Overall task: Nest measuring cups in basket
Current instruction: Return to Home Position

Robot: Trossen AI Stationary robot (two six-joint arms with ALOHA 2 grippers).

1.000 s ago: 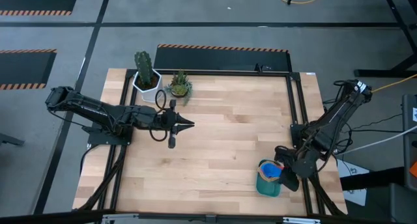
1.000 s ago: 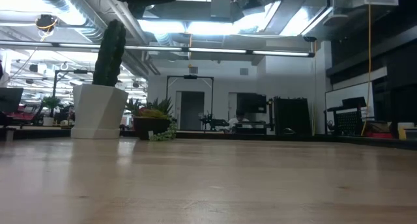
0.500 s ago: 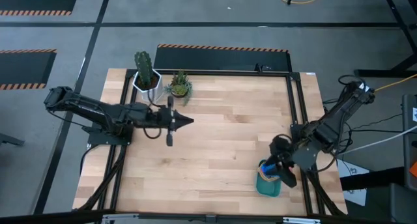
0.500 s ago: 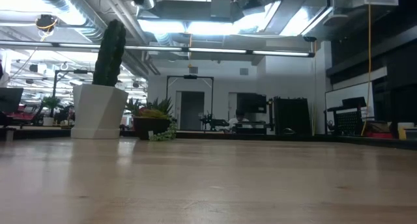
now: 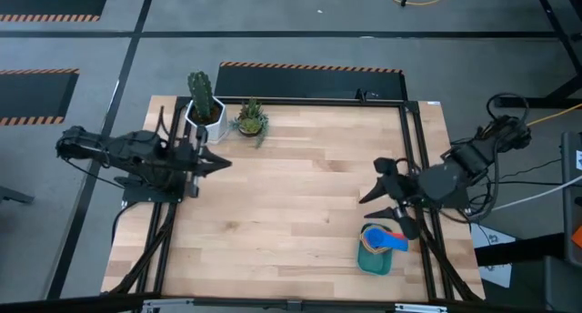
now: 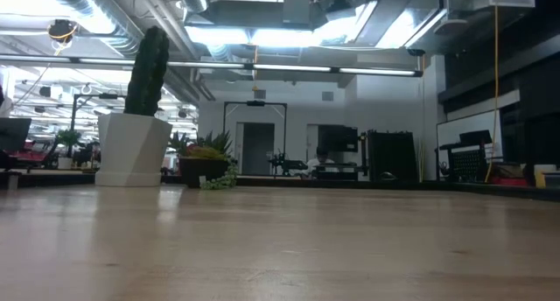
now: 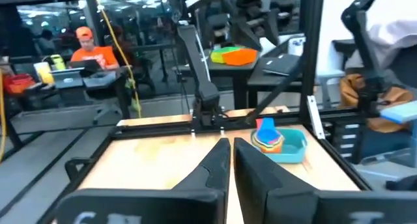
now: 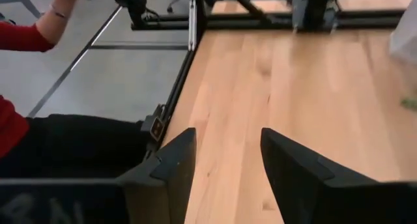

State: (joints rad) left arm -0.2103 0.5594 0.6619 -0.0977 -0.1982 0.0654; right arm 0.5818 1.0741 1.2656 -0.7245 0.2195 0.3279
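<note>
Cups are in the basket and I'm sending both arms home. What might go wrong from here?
The open right gripper hangs high above the basket; a low swing may clip the cups, whose blue handle juts over the rim. The left gripper sits near the white plant pot and might knock it.

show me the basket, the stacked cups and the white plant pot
basket [image 5: 372,263]: high view, bare teal wall
measuring cups [image 5: 380,237]: high view, top blue cup
white plant pot [image 6: 133,152]: low view, front wall
</note>
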